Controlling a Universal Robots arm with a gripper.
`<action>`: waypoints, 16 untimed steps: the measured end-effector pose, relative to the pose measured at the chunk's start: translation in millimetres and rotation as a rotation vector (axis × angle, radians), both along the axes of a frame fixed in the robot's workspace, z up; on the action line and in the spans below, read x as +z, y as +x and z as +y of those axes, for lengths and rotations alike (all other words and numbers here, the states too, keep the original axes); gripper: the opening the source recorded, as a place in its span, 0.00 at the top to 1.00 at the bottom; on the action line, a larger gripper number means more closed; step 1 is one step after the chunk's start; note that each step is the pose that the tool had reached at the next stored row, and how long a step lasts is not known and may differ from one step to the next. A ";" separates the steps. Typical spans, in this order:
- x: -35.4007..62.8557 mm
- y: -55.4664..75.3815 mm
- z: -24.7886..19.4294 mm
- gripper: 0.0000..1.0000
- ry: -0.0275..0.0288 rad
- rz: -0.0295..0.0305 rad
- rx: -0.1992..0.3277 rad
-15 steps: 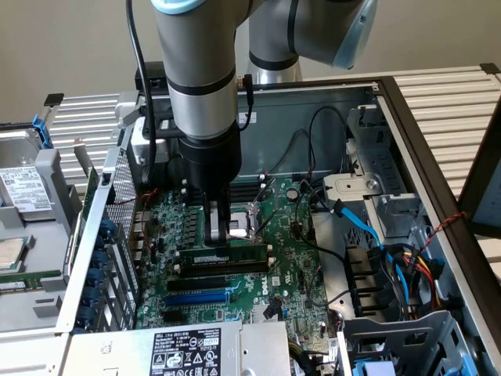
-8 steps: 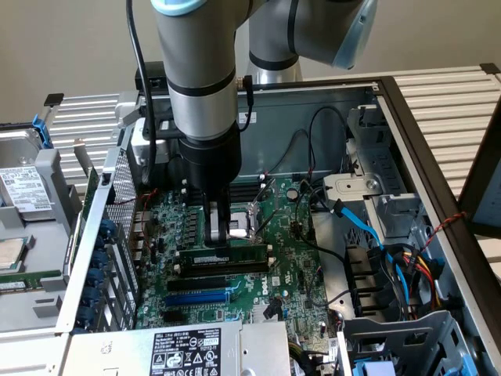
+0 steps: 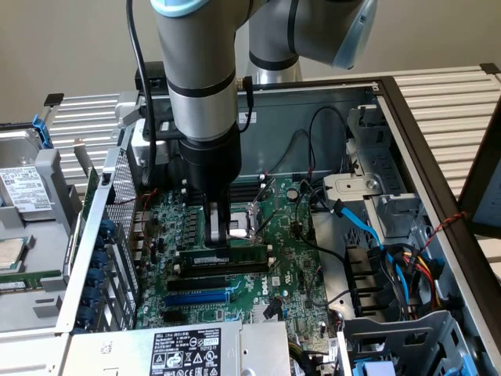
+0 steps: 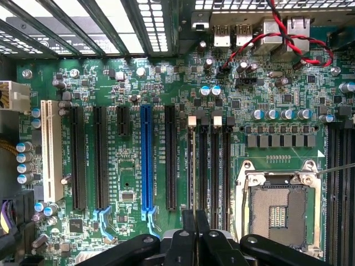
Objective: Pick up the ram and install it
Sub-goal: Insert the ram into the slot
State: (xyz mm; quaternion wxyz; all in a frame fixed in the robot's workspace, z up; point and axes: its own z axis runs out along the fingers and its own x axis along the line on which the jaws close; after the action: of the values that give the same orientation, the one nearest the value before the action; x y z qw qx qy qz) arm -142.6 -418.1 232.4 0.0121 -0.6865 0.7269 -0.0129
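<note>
The closed gripper (image 3: 219, 241) seems to be bearing down on the upright ram (image 3: 239, 255) (ideally pushing straight, so both ends are seating evenly).

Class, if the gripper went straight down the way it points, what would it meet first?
Probably the ram, standing on edge right below the gripper; whether they touch is unclear.
</note>
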 end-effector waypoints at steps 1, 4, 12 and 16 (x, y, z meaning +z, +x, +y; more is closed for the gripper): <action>-0.6 0.0 0.0 0.88 -0.0003 0.0002 0.000; -1.2 -0.1 -0.1 0.88 -0.0005 0.0004 0.000; -1.4 0.1 0.0 0.88 -0.0001 0.0048 0.000; -1.2 0.0 -0.1 0.88 -0.0007 0.0117 0.000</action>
State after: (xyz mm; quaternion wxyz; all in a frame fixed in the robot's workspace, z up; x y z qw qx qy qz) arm -142.6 -418.1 231.1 0.0076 -0.6865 0.7270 -0.0091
